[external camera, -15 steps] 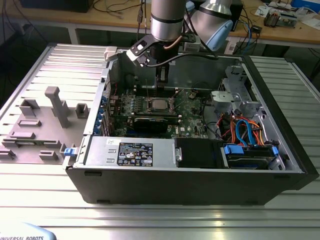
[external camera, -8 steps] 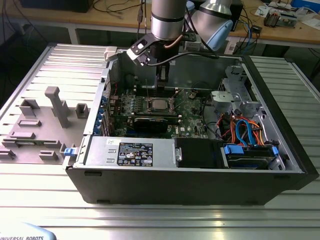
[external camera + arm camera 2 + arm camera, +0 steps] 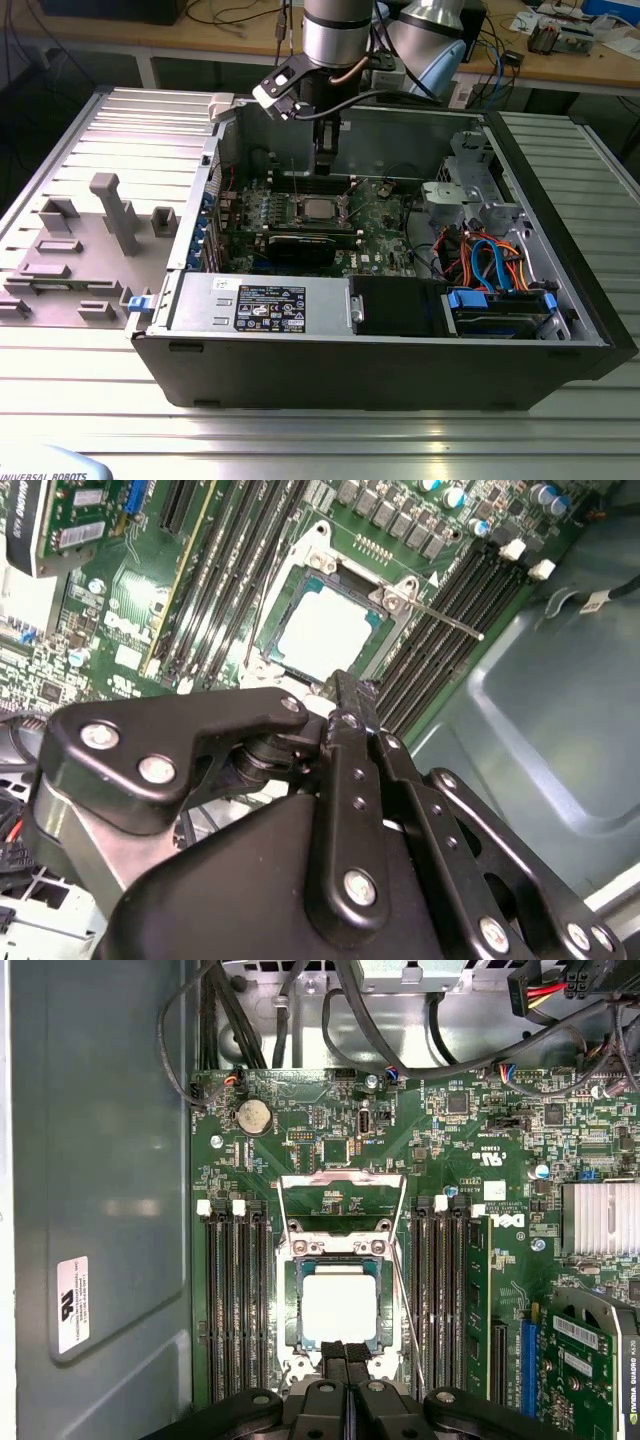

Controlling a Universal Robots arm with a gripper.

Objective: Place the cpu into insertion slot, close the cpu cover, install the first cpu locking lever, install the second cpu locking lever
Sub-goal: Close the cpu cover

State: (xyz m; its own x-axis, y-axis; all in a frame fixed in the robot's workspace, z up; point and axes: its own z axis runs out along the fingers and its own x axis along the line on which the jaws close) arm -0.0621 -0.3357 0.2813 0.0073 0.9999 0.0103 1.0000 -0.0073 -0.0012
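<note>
The cpu (image 3: 340,1305), a silver-grey square, lies in the insertion slot (image 3: 292,1300) on the green board; the second wrist view also has the cpu (image 3: 325,630). The cpu cover (image 3: 342,1178) stands open at the slot's far end, with green board showing through its window. A thin locking lever (image 3: 448,618) sticks out free beside the slot. My gripper (image 3: 348,1352) hovers at the slot's near edge, its black fingers pressed together with nothing between them. In the exterior view the gripper (image 3: 325,168) hangs just above the cpu (image 3: 318,209).
Long black memory slots (image 3: 236,1300) flank the socket on both sides. A black graphics card (image 3: 300,245) sits in front of it. The computer case wall (image 3: 100,1160) rises close by. Cables and a drive cage (image 3: 490,260) fill the exterior view's right.
</note>
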